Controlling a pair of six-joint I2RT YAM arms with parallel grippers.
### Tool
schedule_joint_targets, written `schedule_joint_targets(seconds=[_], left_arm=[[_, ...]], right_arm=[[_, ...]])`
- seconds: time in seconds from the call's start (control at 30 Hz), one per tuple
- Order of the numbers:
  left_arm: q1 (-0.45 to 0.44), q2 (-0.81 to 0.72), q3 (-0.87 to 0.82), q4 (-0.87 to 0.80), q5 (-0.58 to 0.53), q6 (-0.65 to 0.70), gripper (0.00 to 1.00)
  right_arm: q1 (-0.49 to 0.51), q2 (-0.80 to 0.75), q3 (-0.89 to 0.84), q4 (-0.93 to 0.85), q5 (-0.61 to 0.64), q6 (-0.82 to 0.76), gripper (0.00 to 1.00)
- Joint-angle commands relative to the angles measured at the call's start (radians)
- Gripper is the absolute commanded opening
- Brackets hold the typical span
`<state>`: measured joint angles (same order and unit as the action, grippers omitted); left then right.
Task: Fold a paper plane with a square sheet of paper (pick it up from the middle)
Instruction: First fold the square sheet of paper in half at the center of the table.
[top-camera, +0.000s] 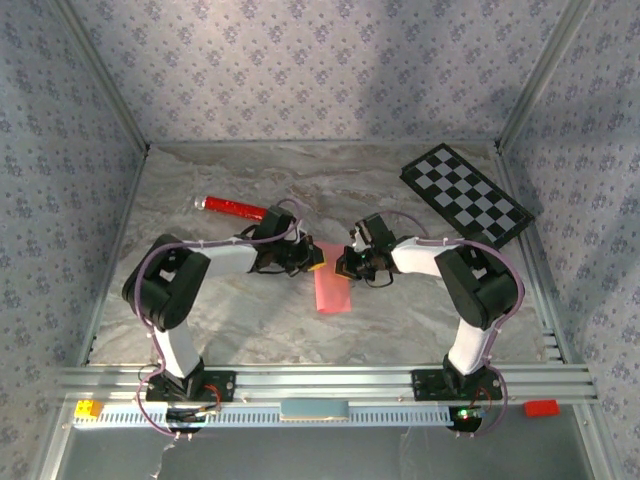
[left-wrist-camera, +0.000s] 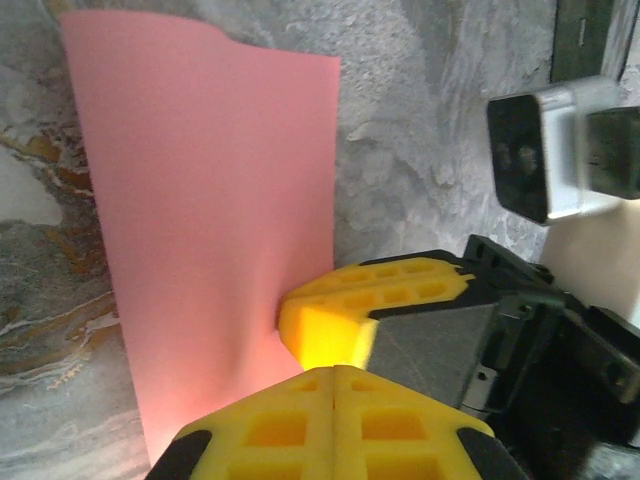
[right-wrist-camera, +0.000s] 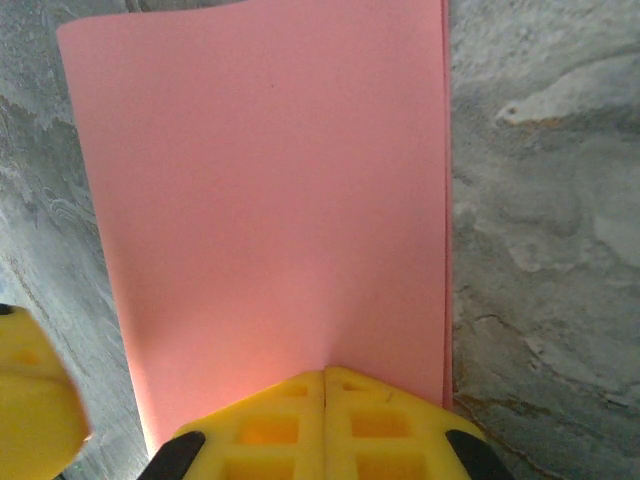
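Left tool (left-wrist-camera: 335, 425): jaws pressed together with no gap at the seam, shut on nothing, just clear of the edge of the paper (left-wrist-camera: 210, 230) nearest it. It had no grip on the paper.

Right tool (right-wrist-camera: 325, 395): likewise closed flat, with its tips pressing down on top of the paper. Its yellow fingers sat just beside the left tool's.

Paper: a narrow pink rectangle ahead of both tools. A doubled edge showed along its right side in the right wrist view, so I judged it folded once. The far corner curled up slightly in the left wrist view.

I could not tell whether the free end lay on the bench or hung clear. Step in hand, as judged: the right tool holding or settling the folded strip for the next crease while the left moves empty beside it.

To do it well:
- Keep the right tool pressed down and still. With the tools this close, any knock could twist or buckle the thin sheet.
- Hold the doubled edge flush so the layers do not slip.
- Lift the right tool only once the paper lies flat.

Farther out were a red cylinder (top-camera: 232, 207) beyond the left tool and a checkerboard (top-camera: 468, 195) beyond the right, both well apart from the paper.
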<state>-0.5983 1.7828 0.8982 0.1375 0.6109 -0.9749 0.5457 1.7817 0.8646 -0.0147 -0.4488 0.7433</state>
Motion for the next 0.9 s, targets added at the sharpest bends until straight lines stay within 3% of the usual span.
schedule_joint_targets(seconds=[0.0,0.5,0.87], left_arm=[[-0.006,0.022,-0.011,0.037,0.019,0.004,0.00],[-0.007,0.088,-0.086,-0.073,-0.133,0.112,0.00],[-0.006,-0.043,-0.002,-0.145,-0.093,0.073,0.00]], right_arm=[[0.005,0.039,-0.030,-0.114,0.091,-0.003,0.00],[0.017,0.048,-0.042,-0.123,0.117,0.002,0.00],[0.017,0.038,-0.042,-0.132,0.130,0.002,0.00]])
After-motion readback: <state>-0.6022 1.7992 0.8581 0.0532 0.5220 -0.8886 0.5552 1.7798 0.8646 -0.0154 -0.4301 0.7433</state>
